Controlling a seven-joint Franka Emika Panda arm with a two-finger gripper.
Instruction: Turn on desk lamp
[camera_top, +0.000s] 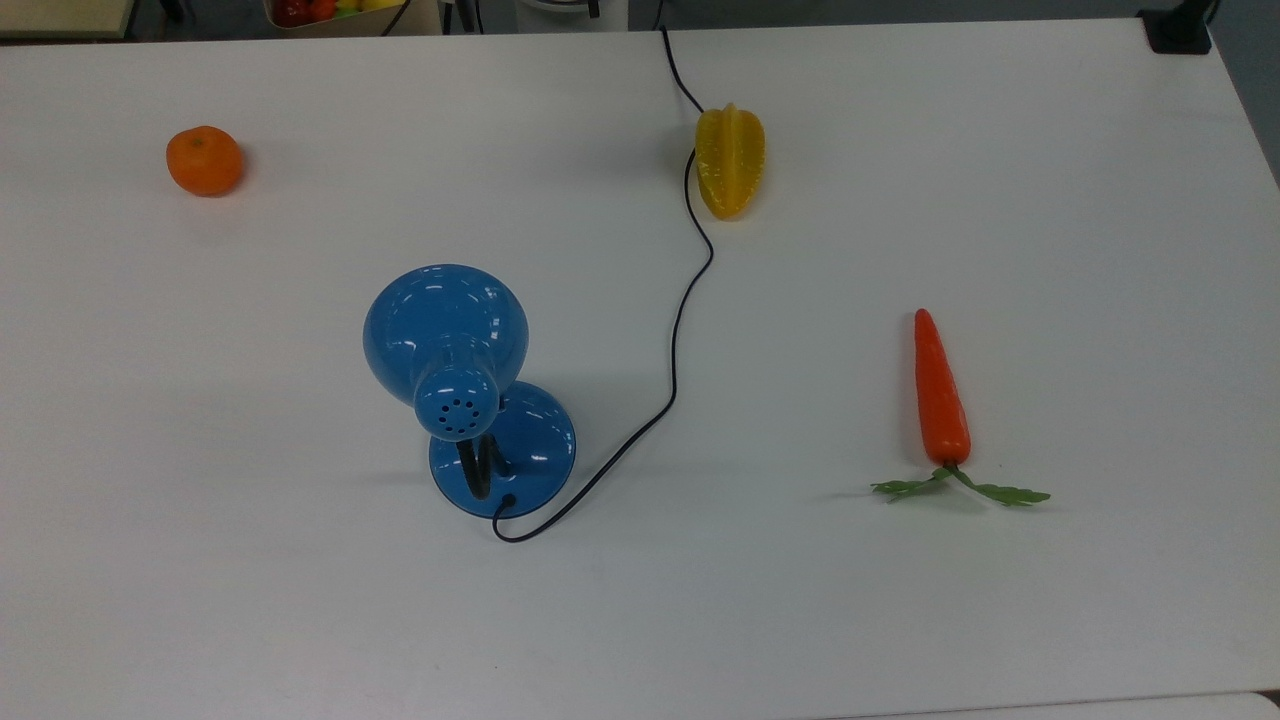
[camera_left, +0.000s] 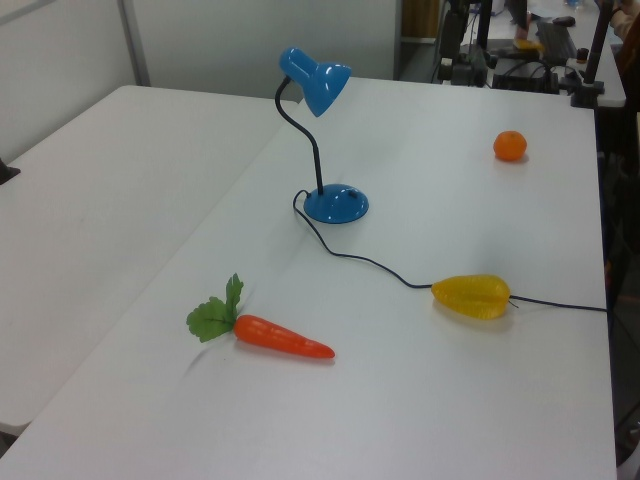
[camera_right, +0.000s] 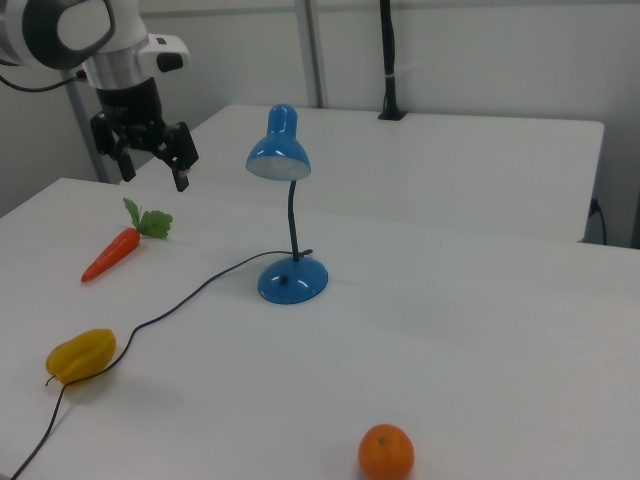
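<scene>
White matte table (camera_top: 900, 620) is carrying everything; a second white table (camera_right: 480, 160) is sitting beyond it in the right view, with pale walls and a black pole (camera_right: 388, 60) behind. Cluttered equipment is showing at the far end in the left view.

White robot arm (camera_right: 60, 35) is hanging in the right view's upper left, wrist pointing down, black tool (camera_right: 152, 170) hovering above the table, fingers spread wide and holding nothing. It is sitting well apart from the lamp, high above the table top.

Small glossy blue metal desk lamp (camera_top: 445, 345) with bell-shaped shade is standing upright near the table's middle, round domed blue base (camera_right: 292, 280) flat on the surface, black bent neck (camera_left: 312, 135) rising to the shade. Shade is looking unlit. Thin black cord (camera_top: 680, 330) is running from the base across the table and off the far edge in the top view.

Yellow plastic starfruit (camera_top: 730, 160) is lying touching or over the cord. Orange plastic carrot with green leaves (camera_top: 940, 395) is lying well apart on the top view's right. Round orange tangerine (camera_top: 204, 160) is sitting well apart at the top view's upper left. Nothing is standing between tool and lamp.
</scene>
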